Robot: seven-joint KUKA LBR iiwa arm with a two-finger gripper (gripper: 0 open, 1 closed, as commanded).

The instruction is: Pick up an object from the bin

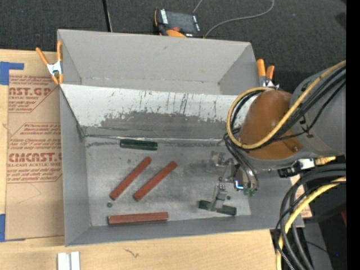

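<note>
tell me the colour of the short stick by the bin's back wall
The stick is dark green, camera view.

3 red-brown sticks, 2 dk green bars

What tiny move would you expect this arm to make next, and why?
Probably a slight drop straight down: the gripper hangs over the small dark green piece near the front right corner of the bin, while the three reddish-brown bars lie apart to the left.
</note>
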